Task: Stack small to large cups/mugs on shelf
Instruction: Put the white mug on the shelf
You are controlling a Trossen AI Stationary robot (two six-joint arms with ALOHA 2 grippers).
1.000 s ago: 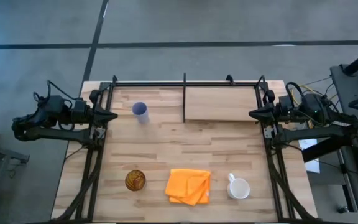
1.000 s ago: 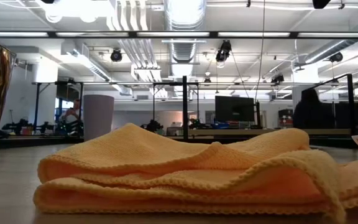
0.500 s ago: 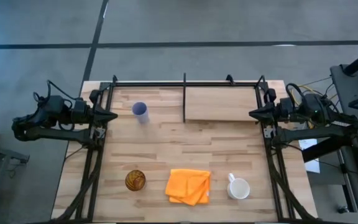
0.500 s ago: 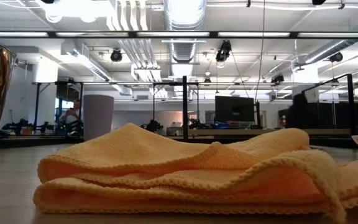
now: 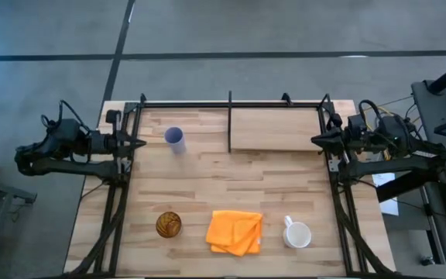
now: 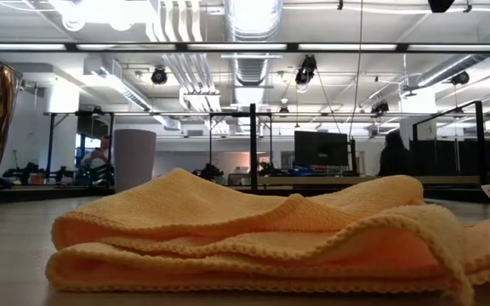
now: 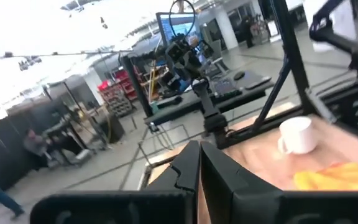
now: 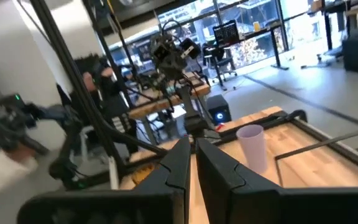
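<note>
The pale lavender tumbler (image 5: 175,139) stands upright on the tabletop at the far left; it also shows in the right wrist view (image 8: 252,146). The amber cup (image 5: 169,225) stands near the front left. The white mug (image 5: 296,234) stands at the front right, handle toward the far side. The shelf (image 5: 276,129) lies at the far right, its black divider (image 5: 230,122) at its left end. My left gripper (image 5: 139,142) is shut and empty at the table's left edge. My right gripper (image 5: 313,141) is shut and empty at the right edge, beside the shelf.
A folded orange cloth (image 5: 235,231) lies at the front between the amber cup and the mug, and fills the low view (image 6: 253,229). Black frame rails (image 5: 231,103) run along the far edge and down both sides. Bare wood lies in the table's middle (image 5: 231,182).
</note>
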